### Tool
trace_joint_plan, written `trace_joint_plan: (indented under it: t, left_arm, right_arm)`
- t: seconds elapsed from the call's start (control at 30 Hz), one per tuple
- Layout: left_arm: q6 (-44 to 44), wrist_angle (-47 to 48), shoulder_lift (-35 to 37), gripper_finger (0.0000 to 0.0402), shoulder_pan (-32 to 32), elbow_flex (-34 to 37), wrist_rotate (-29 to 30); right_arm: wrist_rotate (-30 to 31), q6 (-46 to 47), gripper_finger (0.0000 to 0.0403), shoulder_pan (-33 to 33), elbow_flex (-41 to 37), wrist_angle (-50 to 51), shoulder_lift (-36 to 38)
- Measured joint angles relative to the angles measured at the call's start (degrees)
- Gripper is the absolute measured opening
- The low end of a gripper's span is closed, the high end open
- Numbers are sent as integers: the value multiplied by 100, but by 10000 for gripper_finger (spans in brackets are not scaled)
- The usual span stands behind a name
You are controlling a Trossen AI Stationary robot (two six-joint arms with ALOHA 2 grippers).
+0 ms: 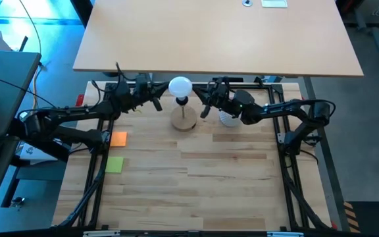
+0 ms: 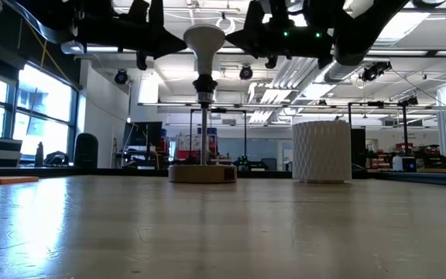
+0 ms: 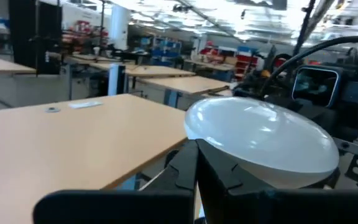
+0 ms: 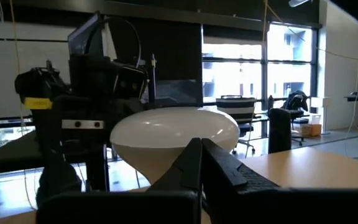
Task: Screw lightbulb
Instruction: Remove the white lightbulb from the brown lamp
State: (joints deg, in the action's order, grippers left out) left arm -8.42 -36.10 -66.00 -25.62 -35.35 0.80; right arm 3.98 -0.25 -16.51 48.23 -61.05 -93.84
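The white frosted lightbulb (image 1: 179, 85) stands upright with its base in the black socket (image 2: 204, 85), on a stem that rises from the round wooden disc (image 1: 183, 121) at the table's far middle. My left gripper (image 1: 160, 100) is shut and level just left of the bulb's globe. My right gripper (image 1: 200, 99) is shut and level just right of it. In each wrist view the globe shows right behind the closed fingertips: left wrist (image 3: 260, 143), right wrist (image 4: 176, 140). No touch shows.
A white ribbed cup (image 2: 321, 151) stands on the table right of the disc, under my right arm. An orange pad (image 1: 118, 138) and a green pad (image 1: 114, 164) lie at the left. A second tabletop (image 1: 216, 39) lies beyond the far edge.
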Motion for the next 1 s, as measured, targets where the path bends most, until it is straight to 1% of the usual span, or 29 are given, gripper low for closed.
trace_joint_plan:
  t: [0.07, 0.13, 0.2, 0.27, 0.3, 0.4, 0.57, 0.63, 0.77, 0.8, 0.87, 0.97, 1.0]
  left_arm:
    - [-79, 55, 9, 0, 98, 2, 168]
    - [-160, 107, 14, 0, 180, 2, 241]
    - [-191, 208, 39, 0, 279, 2, 30]
    - [-191, 309, 35, 0, 395, -3, -143]
    - [-197, 320, 33, 0, 441, 0, -124]
    - [-197, 304, 48, 0, 557, -5, 148]
    - [-174, 544, 68, 0, 717, -3, 474]
    - [-98, 797, 168, 0, 723, -4, 601]
    - [54, 1544, 546, 0, 703, -3, 1056]
    - [134, 1661, 650, 0, 686, -3, 1158]
    - [231, 1694, 782, 0, 638, -3, 1198]
    - [382, 1577, 887, 0, 532, -3, 928]
    - [404, 1508, 887, 0, 490, -3, 826]
  right_arm:
    - [43, -20, 0, -7, 95, 67, -46]
    - [219, -18, 0, -53, 122, 76, -55]
    - [485, -18, 0, -136, 132, 140, -58]
    - [543, 6, 0, -217, 119, 256, -79]
    - [505, 38, 0, -257, 113, 324, -87]
    - [482, 170, 0, -374, 111, 438, -84]
    - [523, 136, 0, -494, 109, 537, -12]
    - [508, 46, 0, -496, 109, 693, 143]
    - [541, -321, 0, -454, 107, 1060, 584]
    - [461, -360, 0, -425, 107, 1154, 692]
    - [61, -336, 0, -397, 107, 1246, 806]
    - [-763, 47, 0, -369, 113, 1318, 801]
    - [-929, 161, 0, -366, 139, 1331, 761]
